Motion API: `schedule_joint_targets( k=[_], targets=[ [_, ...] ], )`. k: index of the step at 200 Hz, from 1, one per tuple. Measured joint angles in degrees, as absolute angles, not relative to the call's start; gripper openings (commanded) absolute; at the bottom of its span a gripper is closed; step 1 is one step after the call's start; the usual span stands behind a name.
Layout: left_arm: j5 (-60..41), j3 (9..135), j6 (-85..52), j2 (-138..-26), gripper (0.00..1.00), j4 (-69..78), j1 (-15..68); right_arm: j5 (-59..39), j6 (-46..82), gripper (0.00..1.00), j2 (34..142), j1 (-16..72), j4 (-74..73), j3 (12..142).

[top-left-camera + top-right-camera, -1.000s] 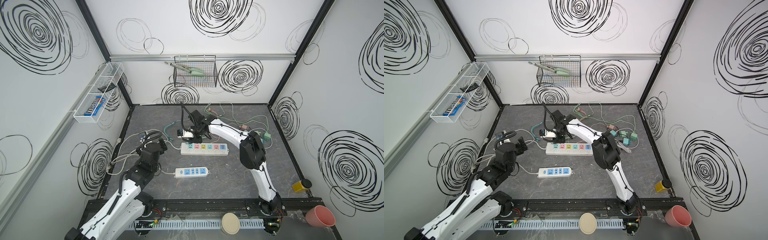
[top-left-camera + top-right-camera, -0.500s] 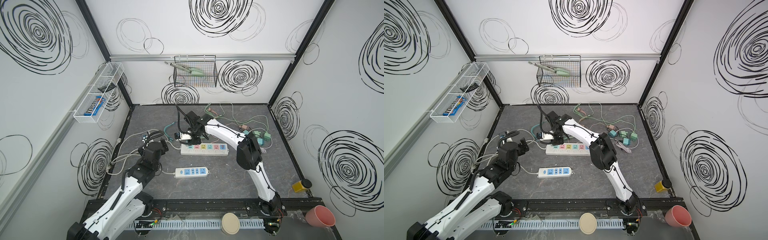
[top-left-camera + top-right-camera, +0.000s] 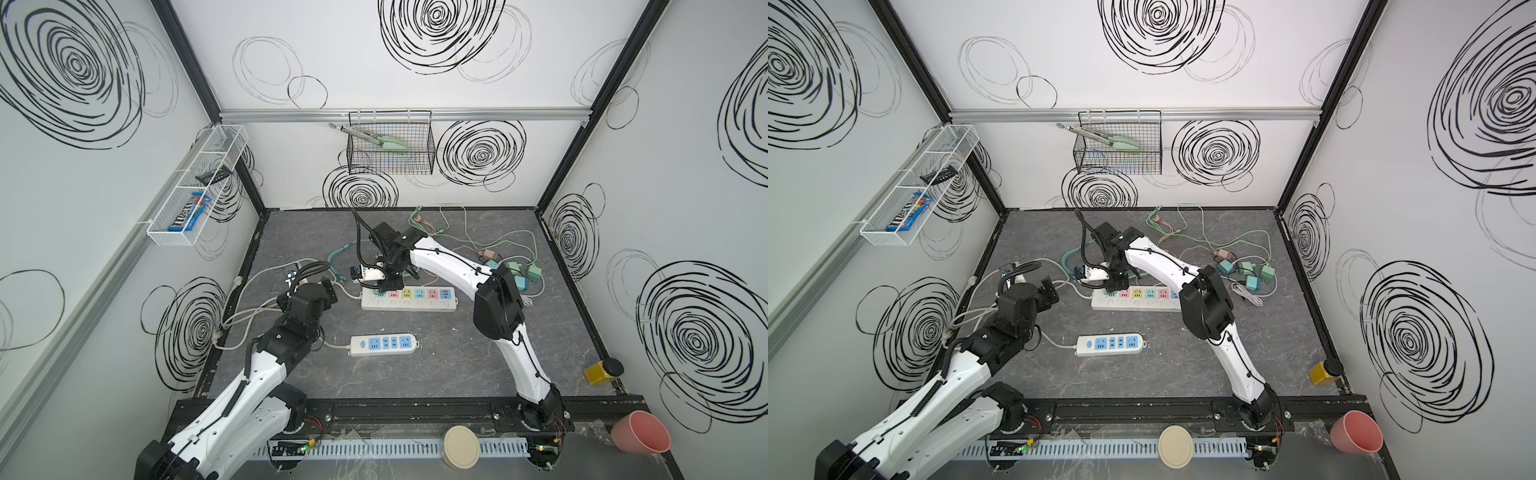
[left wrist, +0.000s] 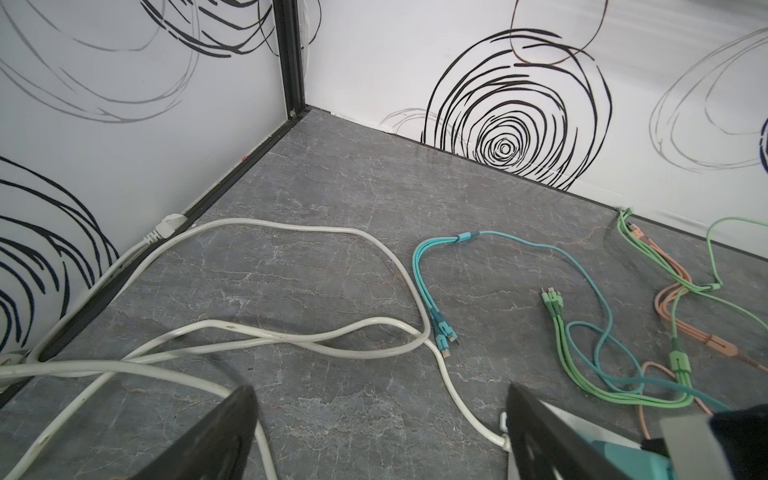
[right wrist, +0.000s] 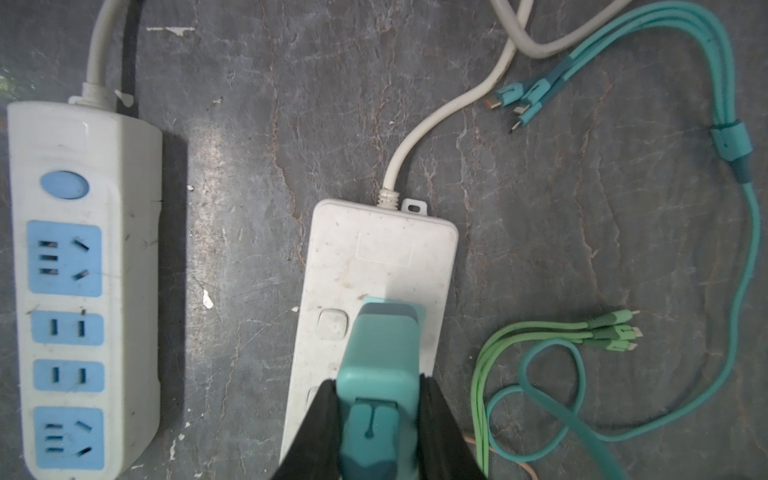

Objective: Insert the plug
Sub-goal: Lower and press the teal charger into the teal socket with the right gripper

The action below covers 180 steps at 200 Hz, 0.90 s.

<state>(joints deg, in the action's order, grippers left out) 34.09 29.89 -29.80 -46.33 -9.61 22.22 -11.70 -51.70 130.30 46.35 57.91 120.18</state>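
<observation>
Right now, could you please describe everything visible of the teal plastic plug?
The teal plastic plug is a blocky, round-edged body with a recessed slot in its back face. The right gripper is shut on its sides, holding it upright over the teal end socket of the white pastel-socket power strip, nearest the cord. Whether its pins are seated is hidden.

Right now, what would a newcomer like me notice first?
The right gripper pinches a teal plug over the end socket of the long power strip with pastel sockets, mid-table. The left gripper hangs open and empty above loose white cords nearby.
</observation>
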Motion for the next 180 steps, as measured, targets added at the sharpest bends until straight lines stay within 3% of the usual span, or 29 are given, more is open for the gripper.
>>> schedule_joint_targets(
  k=[180],
  targets=[
    [34.1,29.9,-29.8,-46.3,0.96,-9.8,22.1,-11.9,-47.8,0.0,130.8,46.3,58.8,120.0]
  ],
)
